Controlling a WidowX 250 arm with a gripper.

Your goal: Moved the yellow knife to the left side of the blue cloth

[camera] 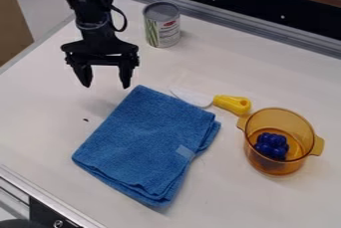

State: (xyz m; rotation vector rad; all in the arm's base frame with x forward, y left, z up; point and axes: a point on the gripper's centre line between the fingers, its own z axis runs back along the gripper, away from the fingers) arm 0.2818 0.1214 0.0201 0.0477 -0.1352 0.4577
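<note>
Camera view puts my black gripper [106, 85] over the left part of the white surface [40, 132], its two fingers spread wide with nothing between them. The knife [232, 103] lies flat beyond the far right side of the folded blue cloth [146, 140], between it and the surface's far edge. Its pale blade points back toward the cloth's far corner, and its yellow handle is near the amber pot [301, 165], which has a dark blue cluster [271, 146] inside. Whether the blade touches the cloth I cannot tell. A can [162, 25] stands upright near the far edge, behind the knife's blade end. Taking left as the camera sees it, I judge none of the task accomplished: the knife is on the wrong side and I have no grip on it. What remains is the whole run of it: get above the knife, close on it, lift it clear, carry it past the cloth and lay it down on the bare surface at the cloth's left, then let go. I would mind the pot beside the handle when I close in.
</note>
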